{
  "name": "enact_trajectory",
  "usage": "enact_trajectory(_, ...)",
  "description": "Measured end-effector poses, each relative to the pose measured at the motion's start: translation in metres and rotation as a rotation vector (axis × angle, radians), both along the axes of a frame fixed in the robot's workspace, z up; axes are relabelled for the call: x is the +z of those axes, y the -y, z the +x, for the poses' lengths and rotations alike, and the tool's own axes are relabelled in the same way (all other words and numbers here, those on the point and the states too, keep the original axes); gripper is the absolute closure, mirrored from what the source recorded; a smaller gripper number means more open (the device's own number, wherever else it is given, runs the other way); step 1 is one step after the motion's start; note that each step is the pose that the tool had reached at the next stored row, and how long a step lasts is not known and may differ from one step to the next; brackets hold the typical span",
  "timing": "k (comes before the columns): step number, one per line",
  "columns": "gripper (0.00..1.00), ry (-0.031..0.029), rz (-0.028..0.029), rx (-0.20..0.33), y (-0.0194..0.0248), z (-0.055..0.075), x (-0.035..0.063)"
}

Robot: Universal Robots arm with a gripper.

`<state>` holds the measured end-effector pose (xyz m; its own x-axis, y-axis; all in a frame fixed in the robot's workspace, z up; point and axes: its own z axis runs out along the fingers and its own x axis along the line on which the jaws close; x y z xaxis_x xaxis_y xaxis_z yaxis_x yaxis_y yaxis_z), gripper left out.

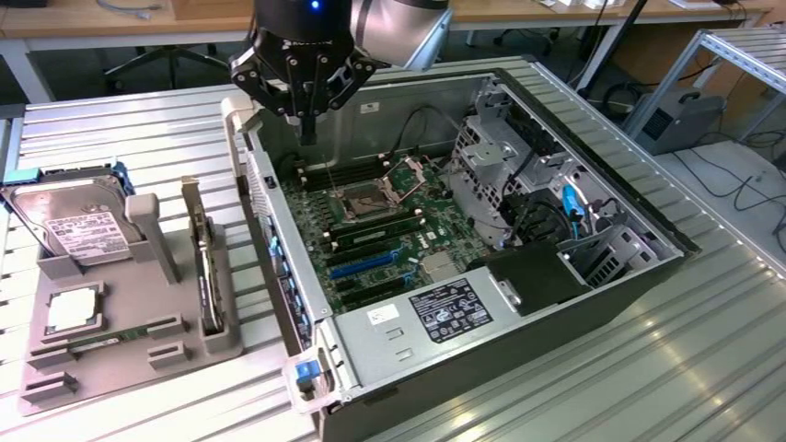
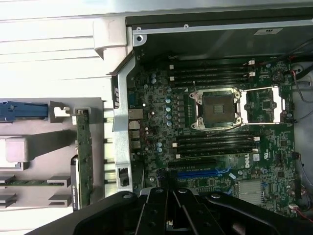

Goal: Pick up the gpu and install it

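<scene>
I've got the open PC case [image 1: 406, 110] under the arm, which points straight down over the motherboard [image 1: 368, 230]. In the grey holder [image 1: 135, 331] beside the case, the gpu [image 1: 202, 262] stands on edge, untouched. The gripper [image 1: 307, 138] has its jaws pressed together, pinching nothing.

Appearing at the upper centre of the exterior view as a black angular gripper [image 1: 307, 129], narrowing from a broad head into slim dark fingers [image 1: 305, 115]. Glowing at the very top edge with a small blue light [image 1: 313, 5]. Joining behind onto a silver-grey rounded arm casing [image 1: 399, 32], smooth and catching pale reflections. Showing in the wrist view as glossy black linkage bars [image 2: 156, 205], fanning out in pairs and carrying round pivot pins [image 2: 128, 196] at the joints.
</scene>
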<state>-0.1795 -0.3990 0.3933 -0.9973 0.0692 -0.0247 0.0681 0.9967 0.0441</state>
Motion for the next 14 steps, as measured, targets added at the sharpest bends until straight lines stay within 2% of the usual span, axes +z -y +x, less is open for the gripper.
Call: enact_trajectory(14,0.89,0.0000,0.0000,0.000,0.0000,-0.0078,0.0000)
